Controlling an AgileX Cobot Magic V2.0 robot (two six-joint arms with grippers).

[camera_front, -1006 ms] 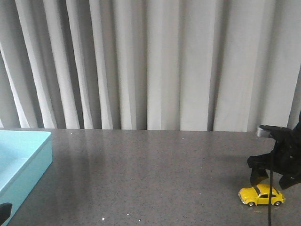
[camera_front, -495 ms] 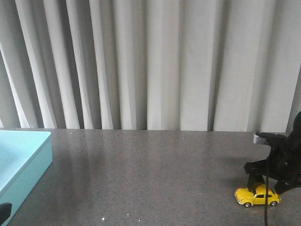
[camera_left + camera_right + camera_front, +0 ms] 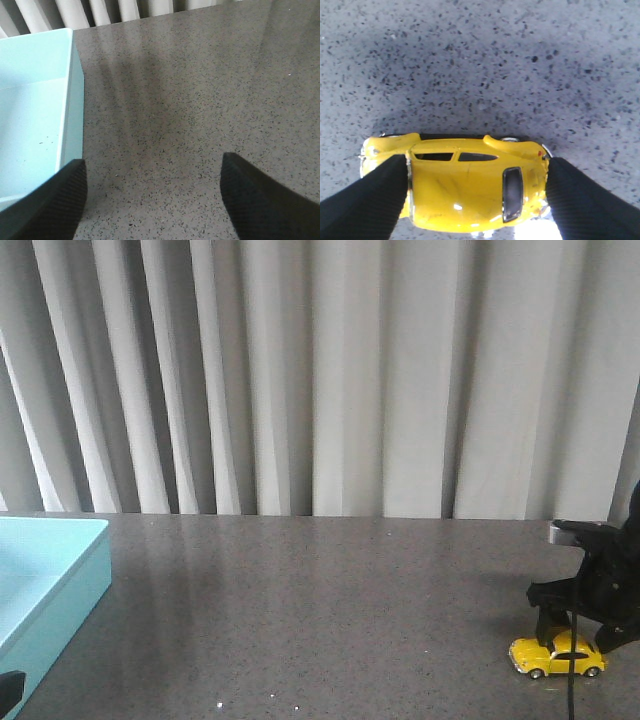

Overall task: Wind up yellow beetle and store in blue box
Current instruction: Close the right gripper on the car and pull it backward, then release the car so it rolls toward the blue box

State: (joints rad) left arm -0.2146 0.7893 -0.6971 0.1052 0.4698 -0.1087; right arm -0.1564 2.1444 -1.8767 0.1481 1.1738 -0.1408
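Right gripper (image 3: 577,638) sitting low at the table's (image 3: 320,610) front right, fingers (image 3: 362,202) bracketing the yellow beetle (image 3: 557,656) nose and tail; pads seeming to be touching the body, firm clamp not confirmable. Beetle resting wheels-down on the grey speckled surface, well apart from the blue box (image 3: 45,585) at far left. Left gripper (image 3: 152,200) hovering beside the box wall (image 3: 74,115), spread wide, gripping nothing. Pale curtain (image 3: 320,375) hanging behind.

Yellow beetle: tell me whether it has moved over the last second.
Yes. The yellow beetle rolled left, away from the frame's right edge, then back right, ending near its start, with the right tool over it.
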